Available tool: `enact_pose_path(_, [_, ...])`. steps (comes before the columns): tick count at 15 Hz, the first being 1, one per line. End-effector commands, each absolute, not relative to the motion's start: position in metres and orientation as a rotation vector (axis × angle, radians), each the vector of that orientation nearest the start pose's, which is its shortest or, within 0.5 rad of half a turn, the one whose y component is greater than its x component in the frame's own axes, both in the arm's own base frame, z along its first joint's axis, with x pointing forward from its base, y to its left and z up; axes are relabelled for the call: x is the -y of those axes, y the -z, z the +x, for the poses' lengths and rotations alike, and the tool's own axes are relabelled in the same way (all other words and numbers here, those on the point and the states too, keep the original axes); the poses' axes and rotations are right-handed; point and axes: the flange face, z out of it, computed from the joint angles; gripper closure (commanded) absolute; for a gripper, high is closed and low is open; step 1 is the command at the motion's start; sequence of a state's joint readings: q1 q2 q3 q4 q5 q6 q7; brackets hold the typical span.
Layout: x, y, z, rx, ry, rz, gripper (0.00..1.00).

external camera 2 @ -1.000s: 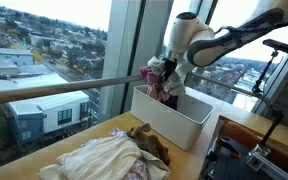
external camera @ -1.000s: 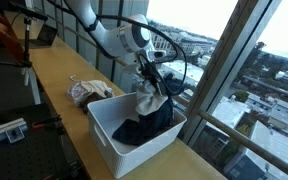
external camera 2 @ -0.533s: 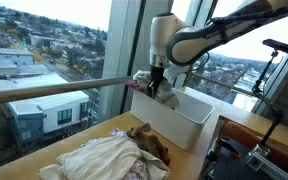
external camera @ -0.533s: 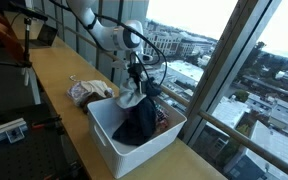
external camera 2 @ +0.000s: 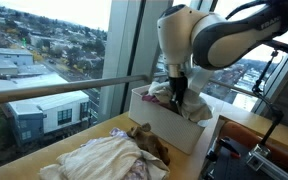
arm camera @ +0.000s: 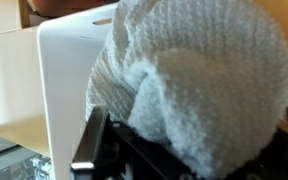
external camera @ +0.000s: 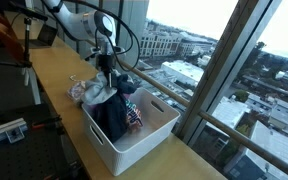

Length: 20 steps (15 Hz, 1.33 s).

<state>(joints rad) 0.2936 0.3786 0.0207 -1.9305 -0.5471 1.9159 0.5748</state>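
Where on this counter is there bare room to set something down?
Bare wood lies on the counter between the clothes pile and its far end, and in a strip along the white bin on the room side. Crowded: the bin is only partly full, and the claw, shut on a white towel, hangs by the pile.

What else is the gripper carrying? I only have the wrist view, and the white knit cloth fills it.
Observer: The gripper is shut on the white knit cloth. A dark garment hangs right below it, reaching into the white bin. I can't tell if it's gripped too.
Operator: Where over the bin?
Observer: At the bin's end nearest the clothes pile on the wooden table, not over its middle.
Operator: Anything else inside?
Observer: Yes, a multicoloured item hangs in the bin beside the dark garment.
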Motion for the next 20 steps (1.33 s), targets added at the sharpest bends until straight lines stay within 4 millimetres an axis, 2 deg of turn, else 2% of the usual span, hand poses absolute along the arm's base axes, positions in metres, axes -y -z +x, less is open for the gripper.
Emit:
enact_pose_path(1, [-0.098,-0.267,0.537,0.014,0.103,2.468,1.0])
enact_pose_path(4, [-0.07,-0.264,0.546,0.059,-0.016,2.459,1.0])
enact_pose_path(8, [-0.055,-0.258,0.571,0.097,-0.113,2.495,1.0])
enact_pose_path(9, [-0.054,-0.259,0.575,0.104,-0.13,2.511,0.75])
enact_pose_path(11, [-0.051,-0.262,0.579,0.123,-0.148,2.54,0.68])
enact_pose_path(14, [-0.049,-0.275,0.577,0.135,-0.178,2.573,0.45])
enact_pose_path(18, [-0.061,-0.316,0.562,0.133,-0.25,2.608,0.17])
enact_pose_path(20, [-0.085,-0.345,0.551,0.116,-0.32,2.621,0.02])
